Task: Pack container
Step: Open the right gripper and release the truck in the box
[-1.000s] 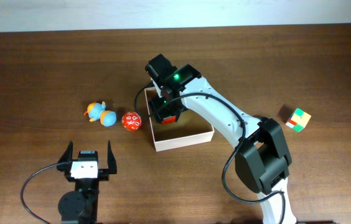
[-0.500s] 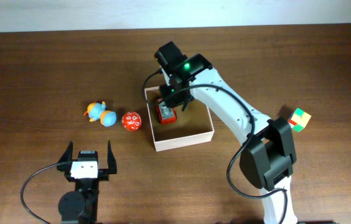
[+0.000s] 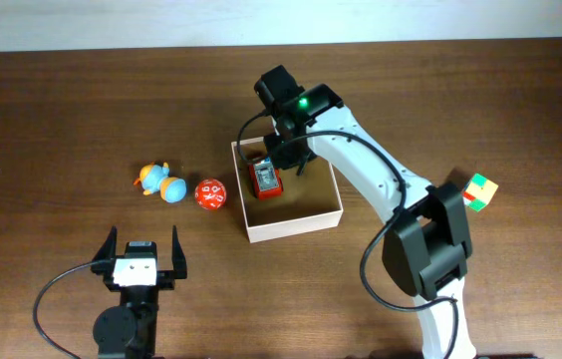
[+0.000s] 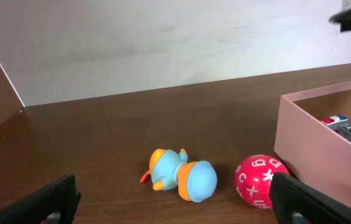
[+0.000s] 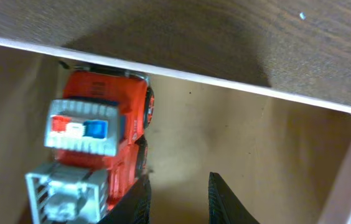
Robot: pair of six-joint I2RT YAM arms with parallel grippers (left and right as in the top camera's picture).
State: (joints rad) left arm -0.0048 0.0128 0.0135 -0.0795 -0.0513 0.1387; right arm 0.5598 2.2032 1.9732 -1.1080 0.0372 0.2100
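Whereas it straddled the red truck (image 3: 266, 180) before, right gripper (image 5: 178, 199) now closed empty in container (image 3: 291, 227), left gripper (image 3: 143, 239) wide.

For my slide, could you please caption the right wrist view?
Red toy truck by a wall inside the box, right tool beside it.

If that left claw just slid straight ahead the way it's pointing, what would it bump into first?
Most likely the blue and orange duck toy, which lies almost dead ahead of the open left claw. The red ball sits just right of that line. Height is hard to judge.
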